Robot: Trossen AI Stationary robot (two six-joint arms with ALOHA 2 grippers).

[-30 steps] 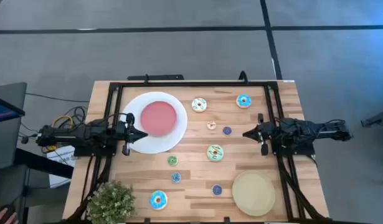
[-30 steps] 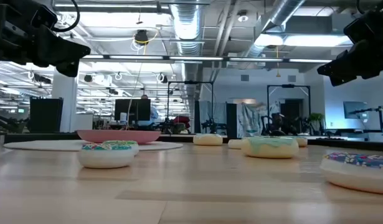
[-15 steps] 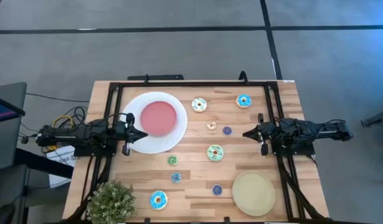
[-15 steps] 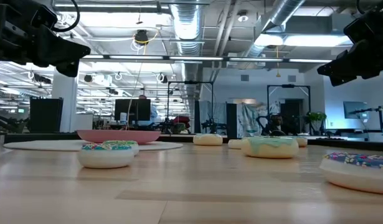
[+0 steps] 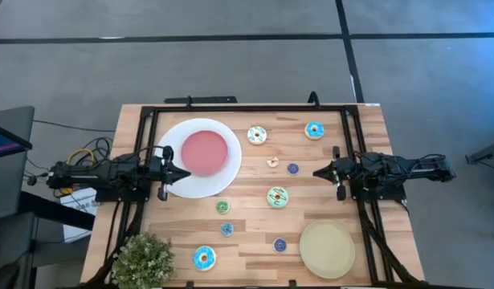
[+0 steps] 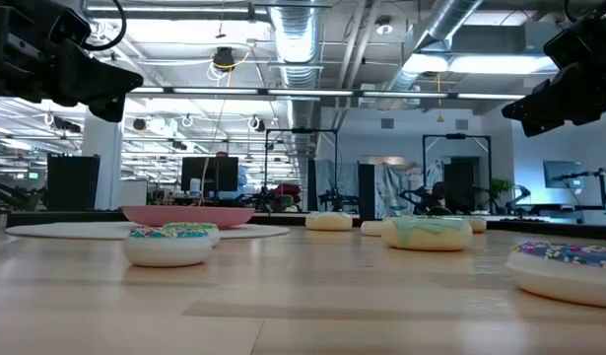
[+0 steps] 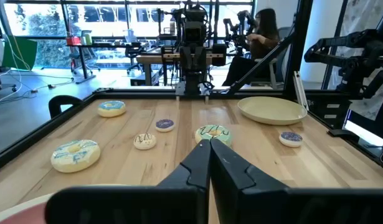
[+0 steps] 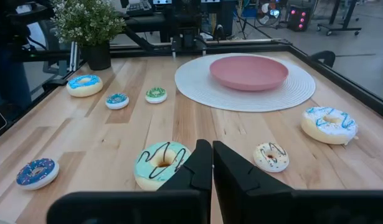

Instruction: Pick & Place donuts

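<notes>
**Nothing Gripped Yet: Small Rings Were the Likely Trouble**

Left pincer (image 5: pixel 186 172) hung closed and empty over the rim of the white plate (image 5: pixel 173 187), by the counter's left edge. Right pincer (image 5: pixel 316 172) hung likewise closed and empty, toward the right edge.

Donuts lay scattered flat, holes up, so no long axis to line up with: light green donut (image 5: pixel 277 197) mid-counter, cream donut (image 5: pixel 257 135) and blue donut (image 5: pixel 314 130) near the far edge, another blue donut (image 5: pixel 204 258) by the plant (image 5: pixel 141 259).

Probably risky: tiny donuts (image 5: pixel 222 207) slipping sideways from an off-centre pinch, or rolling away.
</notes>
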